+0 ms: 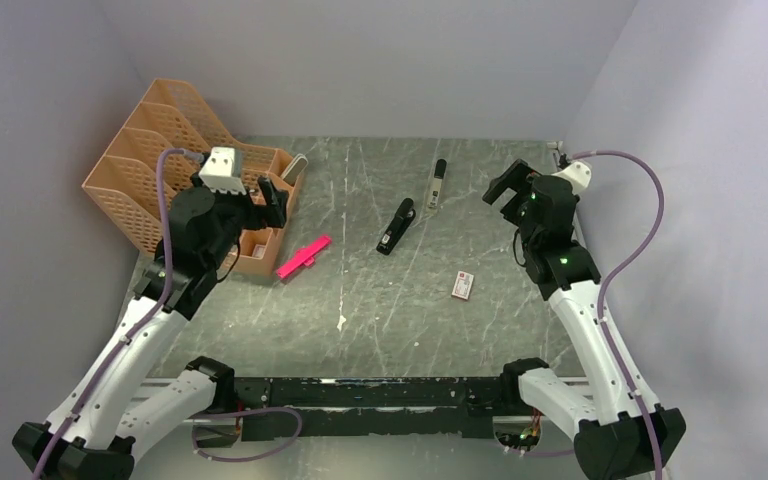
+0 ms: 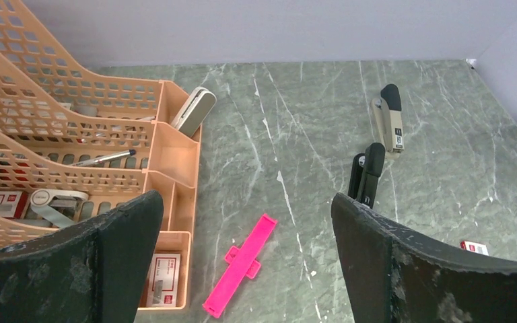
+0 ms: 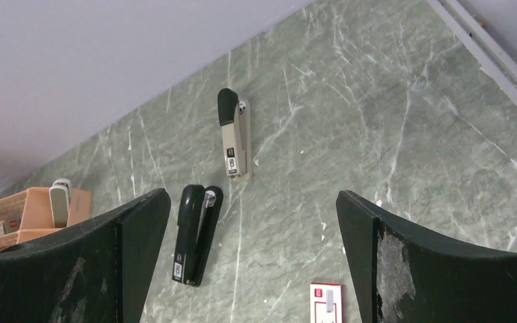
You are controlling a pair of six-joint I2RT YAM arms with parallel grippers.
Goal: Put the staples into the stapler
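Task not started: black stapler lies untouched mid-counter towards the far edge, the box of staples well apart nearer the right edge, and left hand and right hand are spread wide, empty; opening, loading and closing remain.

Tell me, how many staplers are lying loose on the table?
2. The black stapler lies mid-table; a beige-and-black stapler lies just beyond it, farther back. A grey stapler-like thing stands in the orange organizer, which may hide more.
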